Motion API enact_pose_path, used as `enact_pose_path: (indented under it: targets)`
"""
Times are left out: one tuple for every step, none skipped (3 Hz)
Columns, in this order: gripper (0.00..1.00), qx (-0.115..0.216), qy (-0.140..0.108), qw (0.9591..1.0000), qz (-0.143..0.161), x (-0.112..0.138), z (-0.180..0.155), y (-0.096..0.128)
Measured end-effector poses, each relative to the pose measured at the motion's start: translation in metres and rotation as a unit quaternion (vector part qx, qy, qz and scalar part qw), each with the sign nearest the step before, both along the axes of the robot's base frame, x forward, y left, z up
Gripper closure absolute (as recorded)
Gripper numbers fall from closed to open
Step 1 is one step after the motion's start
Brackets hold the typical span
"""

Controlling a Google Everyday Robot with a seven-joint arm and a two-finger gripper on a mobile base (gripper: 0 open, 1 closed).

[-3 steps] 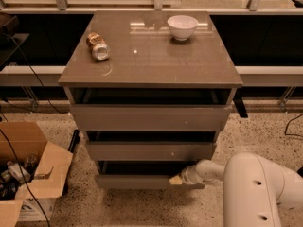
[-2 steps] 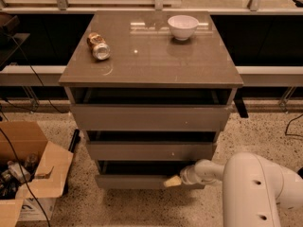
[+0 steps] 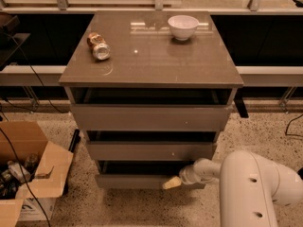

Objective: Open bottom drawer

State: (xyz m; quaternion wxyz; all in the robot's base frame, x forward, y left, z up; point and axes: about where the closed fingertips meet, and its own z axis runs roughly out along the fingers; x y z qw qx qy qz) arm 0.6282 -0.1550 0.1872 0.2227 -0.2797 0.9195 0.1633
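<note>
The bottom drawer (image 3: 128,181) is the lowest and narrowest grey-brown front of the cabinet's three, near the floor. A dark gap shows above its top edge. My gripper (image 3: 171,183) reaches in from the right on a white arm (image 3: 251,188). Its pale tip lies against the right part of the bottom drawer's front, just under the top edge. The middle drawer front (image 3: 151,151) and the tall top drawer front (image 3: 151,117) sit above it.
On the cabinet top (image 3: 151,56) lie a tipped can (image 3: 98,46) at the left and a white bowl (image 3: 183,26) at the back right. An open cardboard box (image 3: 28,174) with clutter stands on the speckled floor at the left. Cables trail along the left side.
My gripper tip has slid a little to the left and down along the bottom drawer's front. The drawer fronts look about as they were.
</note>
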Motion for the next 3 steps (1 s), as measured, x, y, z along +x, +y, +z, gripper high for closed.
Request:
enact_pose_path:
  targets:
    - [0.18,0.001,0.038,0.9993,-0.004,-0.0216,-0.0162,-0.0162]
    - [0.42,0.001,0.038,0.9993,-0.004,-0.0216,-0.0103,-0.0162]
    - [0.43,0.001,0.038,0.9993,-0.004,-0.0216,-0.0078,-0.0163]
